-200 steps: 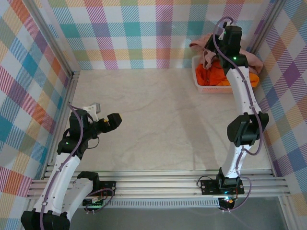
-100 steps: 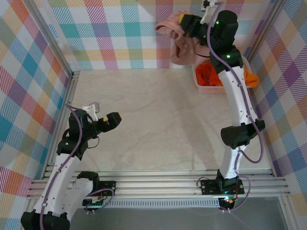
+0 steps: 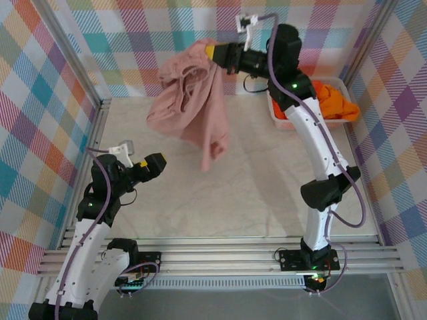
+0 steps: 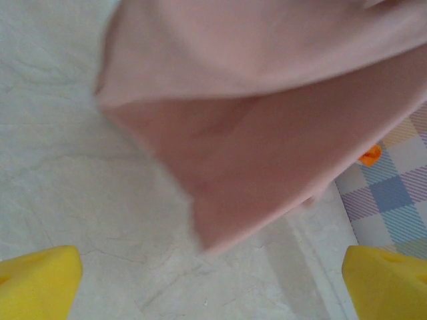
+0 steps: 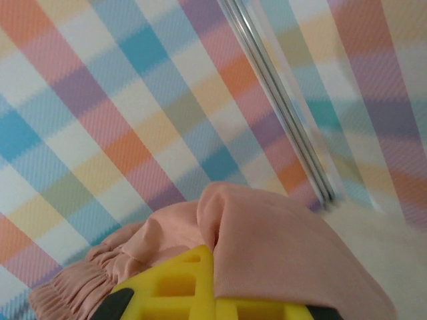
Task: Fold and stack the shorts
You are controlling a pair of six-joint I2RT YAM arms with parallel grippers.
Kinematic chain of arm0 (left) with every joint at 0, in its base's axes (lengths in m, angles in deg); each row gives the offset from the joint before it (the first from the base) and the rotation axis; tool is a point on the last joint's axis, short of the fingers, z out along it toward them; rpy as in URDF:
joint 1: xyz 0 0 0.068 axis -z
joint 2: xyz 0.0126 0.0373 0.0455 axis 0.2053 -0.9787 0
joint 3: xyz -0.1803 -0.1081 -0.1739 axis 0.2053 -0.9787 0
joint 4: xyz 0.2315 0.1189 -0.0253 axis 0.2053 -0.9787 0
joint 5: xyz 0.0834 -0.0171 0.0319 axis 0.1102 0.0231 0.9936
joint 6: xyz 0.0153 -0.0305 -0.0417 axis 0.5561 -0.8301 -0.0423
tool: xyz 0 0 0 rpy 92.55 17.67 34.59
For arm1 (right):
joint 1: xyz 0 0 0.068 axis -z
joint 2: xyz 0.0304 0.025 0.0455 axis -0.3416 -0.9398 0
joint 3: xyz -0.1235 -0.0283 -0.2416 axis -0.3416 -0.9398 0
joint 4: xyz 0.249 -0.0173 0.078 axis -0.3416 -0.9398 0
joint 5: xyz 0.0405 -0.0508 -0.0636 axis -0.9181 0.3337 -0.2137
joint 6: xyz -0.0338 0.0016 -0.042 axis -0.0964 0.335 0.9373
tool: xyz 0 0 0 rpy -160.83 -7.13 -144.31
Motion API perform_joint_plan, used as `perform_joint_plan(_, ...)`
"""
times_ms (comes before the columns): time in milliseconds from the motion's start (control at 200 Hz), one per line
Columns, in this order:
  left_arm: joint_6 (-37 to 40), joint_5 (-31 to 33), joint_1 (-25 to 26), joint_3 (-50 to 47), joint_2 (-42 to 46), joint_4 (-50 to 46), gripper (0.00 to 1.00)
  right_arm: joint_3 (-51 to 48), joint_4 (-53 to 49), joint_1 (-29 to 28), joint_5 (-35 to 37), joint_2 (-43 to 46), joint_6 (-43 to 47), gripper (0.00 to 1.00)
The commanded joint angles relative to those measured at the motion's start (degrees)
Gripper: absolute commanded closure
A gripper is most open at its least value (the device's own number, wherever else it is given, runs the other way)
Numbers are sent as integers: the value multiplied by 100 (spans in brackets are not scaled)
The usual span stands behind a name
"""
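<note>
Top external view is showing the dusty pink cloth shorts (image 3: 190, 110) with the gathered waist hanging in the air, unfolded, well to the left of the white plastic mesh basket (image 3: 277, 121) and above the pale tabletop (image 3: 267, 180). The right gripper (image 3: 219, 53) is holding them up by the waist end, its jaws clamped shut on the cloth. Bright orange cloth shorts (image 3: 328, 100) are lying bunched inside the basket. The left gripper (image 3: 155, 165) is hovering far from the basket, toward the near left, jaws spread wide and gripping nothing. By my judgement the task is only beginning: nothing is lying folded or stacked, and the pink pair is needing to be laid flat first.
</note>
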Motion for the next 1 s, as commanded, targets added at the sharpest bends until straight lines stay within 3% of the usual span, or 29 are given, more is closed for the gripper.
perform_joint_plan(0, -59, 148, 50, 4, 150, 132, 0, -1666, 130, 19, 185, 703, 601, 100)
perform_joint_plan(195, -204, 168, 57, -185, 122, 354, 0, -5034, 509, 30, 1109, 2011, 1199, 100)
perform_joint_plan(290, -268, 159, 64, -253, 49, 460, 0, -6198, 403, 30, 1747, 2496, 1379, 93)
perform_joint_plan(415, -362, 168, 125, -276, -133, 518, 0, -7134, -32, 37, 2786, 3002, 1366, 75)
perform_joint_plan(550, -484, 272, 345, -305, -385, 623, 0, -7589, -422, 37, 3354, 3650, 1175, 44)
perform_joint_plan(590, -514, 282, 412, -299, -493, 660, 0, -7655, -465, 37, 3403, 3873, 1111, 39)
perform_joint_plan(785, -736, 188, 595, -108, -1254, 741, 0, -7609, -694, -73, 3339, 4462, 1101, 30)
perform_joint_plan(995, -768, 205, 589, 283, -2243, 738, 1, -7490, -1114, -971, 4437, 3965, 1213, 28)
